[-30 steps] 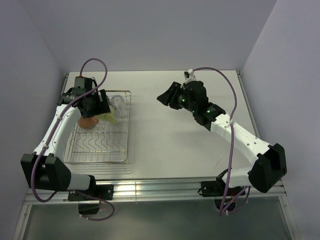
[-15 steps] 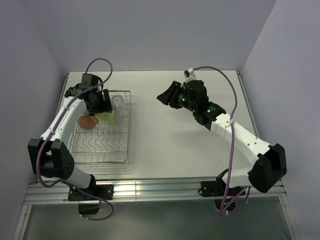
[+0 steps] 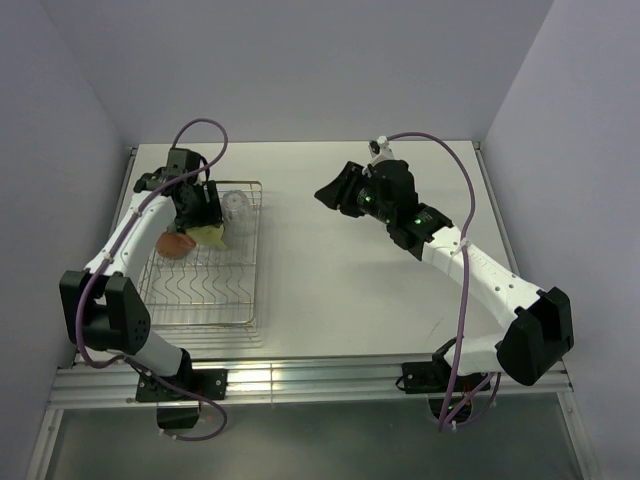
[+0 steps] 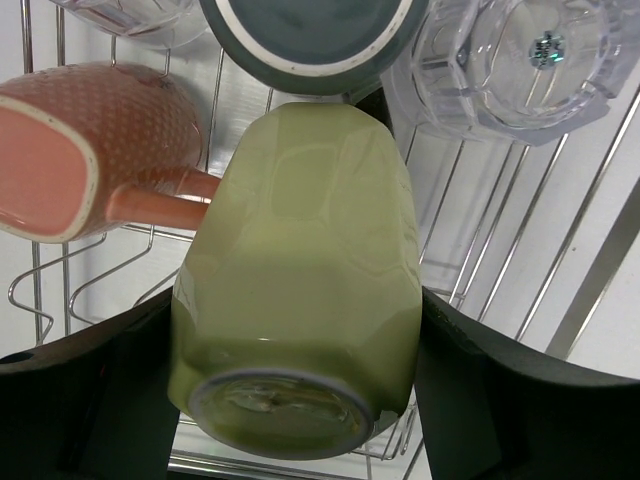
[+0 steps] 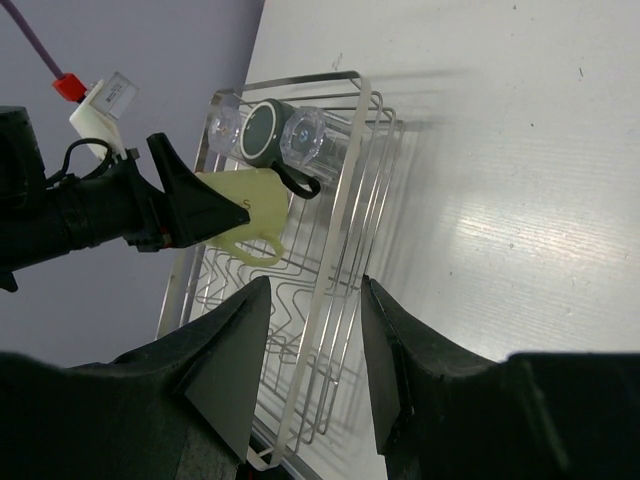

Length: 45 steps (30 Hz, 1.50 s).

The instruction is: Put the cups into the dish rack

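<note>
The left fingers (image 4: pixel 470 390) are clamped on either side of a pale yellow-green cup (image 4: pixel 300 270), which lies tipped over the wires of the dish rack (image 3: pixel 200 295) with its base towards the wrist camera. Whether it rests on the wires I cannot tell. At 10 o'clock from it lies an orange mug (image 4: pixel 90 150), its handle reaching the cup's side. At 12 o'clock sits the black mug (image 4: pixel 310 40), with clear glass tumblers (image 4: pixel 510 60) flanking it. All of these crowd the rack's far end. The rack stands at the 9 o'clock side of the worktop (image 3: pixel 330 280). The right fingers (image 5: pixel 225 370) hang spread apart with nothing between them, over bare worktop beside the rack's 3 o'clock edge.
</note>
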Available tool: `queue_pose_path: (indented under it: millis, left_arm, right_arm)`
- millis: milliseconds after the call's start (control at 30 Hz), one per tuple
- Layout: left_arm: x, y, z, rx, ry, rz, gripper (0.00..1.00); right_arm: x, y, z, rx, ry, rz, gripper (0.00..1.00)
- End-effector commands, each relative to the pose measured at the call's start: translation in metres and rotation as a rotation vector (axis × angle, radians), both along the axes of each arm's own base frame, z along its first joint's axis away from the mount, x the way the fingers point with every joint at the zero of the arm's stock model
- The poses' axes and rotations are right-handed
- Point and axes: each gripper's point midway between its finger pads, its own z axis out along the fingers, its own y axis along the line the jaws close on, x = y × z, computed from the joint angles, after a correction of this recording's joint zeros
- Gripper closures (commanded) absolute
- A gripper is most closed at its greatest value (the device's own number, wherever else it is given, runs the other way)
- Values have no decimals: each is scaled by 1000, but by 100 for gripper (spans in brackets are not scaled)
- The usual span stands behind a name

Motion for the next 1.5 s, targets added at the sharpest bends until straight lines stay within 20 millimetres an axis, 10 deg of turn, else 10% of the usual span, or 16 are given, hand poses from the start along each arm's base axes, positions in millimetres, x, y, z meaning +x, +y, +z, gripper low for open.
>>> queue_pose_path:
  millis: [0,1000,1467]
  left_arm:
    - [18,4,16,34,-77,12,100]
    - [18,13,-35,95,9,66,77]
    - [18,15,-34,109,-5,74,27]
  right_arm:
    - [5,-1,13,4,-40,3,51]
    - [8,2,-3,-19,-13,21,51]
    - [8,1,-3,-35,-6,20,49]
